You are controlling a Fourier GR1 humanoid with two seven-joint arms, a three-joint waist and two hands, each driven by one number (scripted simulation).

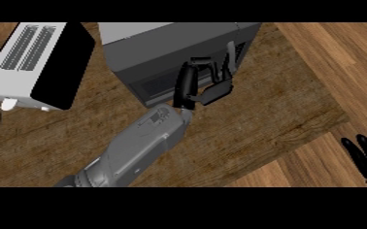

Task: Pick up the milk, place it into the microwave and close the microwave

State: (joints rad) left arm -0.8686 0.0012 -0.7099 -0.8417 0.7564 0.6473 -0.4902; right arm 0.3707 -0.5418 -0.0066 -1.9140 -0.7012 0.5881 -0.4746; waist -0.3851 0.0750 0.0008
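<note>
The dark grey microwave stands at the back of the counter, its door lying flat against its front. My left hand comes in from the lower left on a grey forearm. It rests against the door's right part, at the handle, with its fingers bent. It holds nothing. My right hand shows at the right edge, open with fingers up, resting. No milk is in sight; I cannot see inside the microwave.
A white toaster with a black side stands at the back left, close to the microwave. The brown counter top stretches in front of both, with lighter wood to its right.
</note>
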